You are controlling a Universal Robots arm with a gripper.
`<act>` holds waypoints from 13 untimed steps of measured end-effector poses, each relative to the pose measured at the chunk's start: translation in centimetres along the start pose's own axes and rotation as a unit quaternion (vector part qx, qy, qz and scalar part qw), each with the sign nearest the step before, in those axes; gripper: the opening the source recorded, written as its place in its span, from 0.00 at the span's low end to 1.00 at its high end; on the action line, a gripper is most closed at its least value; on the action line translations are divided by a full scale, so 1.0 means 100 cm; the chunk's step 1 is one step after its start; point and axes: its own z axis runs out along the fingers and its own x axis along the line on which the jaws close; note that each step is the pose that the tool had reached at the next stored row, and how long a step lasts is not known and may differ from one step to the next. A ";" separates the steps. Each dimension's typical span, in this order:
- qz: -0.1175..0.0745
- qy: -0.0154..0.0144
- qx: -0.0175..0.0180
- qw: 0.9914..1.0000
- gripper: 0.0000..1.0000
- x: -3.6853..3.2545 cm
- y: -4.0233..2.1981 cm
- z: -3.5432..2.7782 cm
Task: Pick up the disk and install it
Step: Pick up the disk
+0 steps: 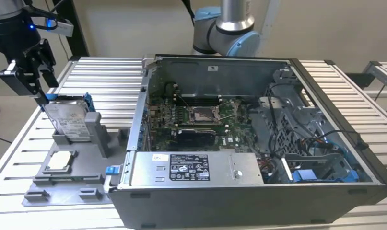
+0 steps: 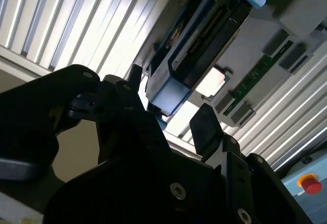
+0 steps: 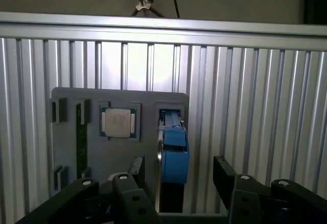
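at the exterior view's left, the gripper (image 1: pixel 42 97) hangs right at the top corner of the disk (image 1: pixel 72 120). the disk stands up on its edge in a slot of the grey holder (image 1: pixel 84 168) on the ribbed table (image 1: pixel 110 72). its blue frame is on top. near it, the small square chip (image 1: pixel 59 161) lies flat in the same holder.

in the first wrist view the two black fingers (image 3: pixel 223 169) are spread wide, one on each side of the blue frame. they hold nothing. i cannot tell if a finger touches the frame.

this looks like the pick-up step, and the disk is not lifted yet. a good grab needs both fingers flat on the sides of the frame, so the disk does not tip.

at the exterior view's right, the open computer case (image 1: pixel 257 203) sits beside the holder.
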 end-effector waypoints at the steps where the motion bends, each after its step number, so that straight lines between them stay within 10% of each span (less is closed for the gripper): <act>1: 0.000 0.000 0.000 1.000 1.00 0.0000 0.0000 0.0003; 13: 0.000 0.000 0.000 1.000 1.00 0.0000 0.0001 0.0030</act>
